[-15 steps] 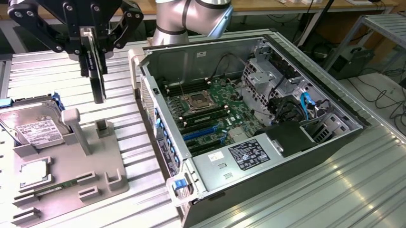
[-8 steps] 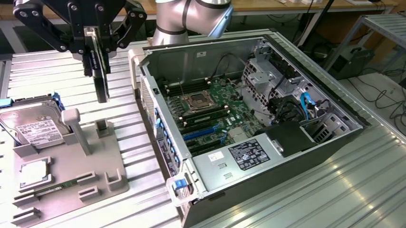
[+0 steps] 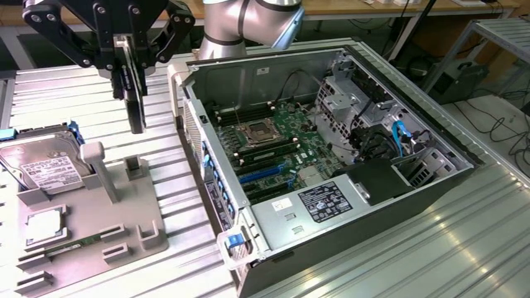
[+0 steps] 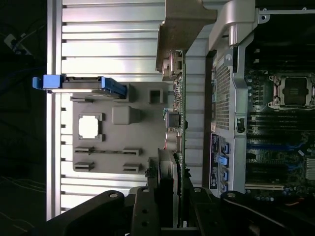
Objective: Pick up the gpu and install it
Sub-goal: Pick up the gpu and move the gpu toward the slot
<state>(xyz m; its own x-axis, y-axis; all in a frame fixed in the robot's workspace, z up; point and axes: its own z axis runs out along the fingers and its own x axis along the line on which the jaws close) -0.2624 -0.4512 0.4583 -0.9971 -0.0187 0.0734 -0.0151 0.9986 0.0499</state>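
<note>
The gpu (image 3: 135, 102) hangs on edge in the air, a dark flat card held by its upper end. My gripper (image 3: 128, 59) is shut on it, above the ribbed table between the grey fixture tray (image 3: 124, 211) and the open computer case (image 3: 248, 77). In the wrist view the gpu (image 4: 176, 113) appears edge-on, its green board and connectors running away from my gripper (image 4: 170, 196) to its metal bracket (image 4: 184, 22) at the far end. It hangs beside the case's side wall (image 4: 224, 93), outside the case.
The tray carries a silver hard drive (image 3: 41, 164), a processor chip (image 3: 43, 225) and a narrow memory stick (image 3: 79, 245). Inside the case lie the motherboard (image 3: 273, 133) with blue expansion slots (image 3: 265, 171), a power supply (image 3: 327, 202) and cables.
</note>
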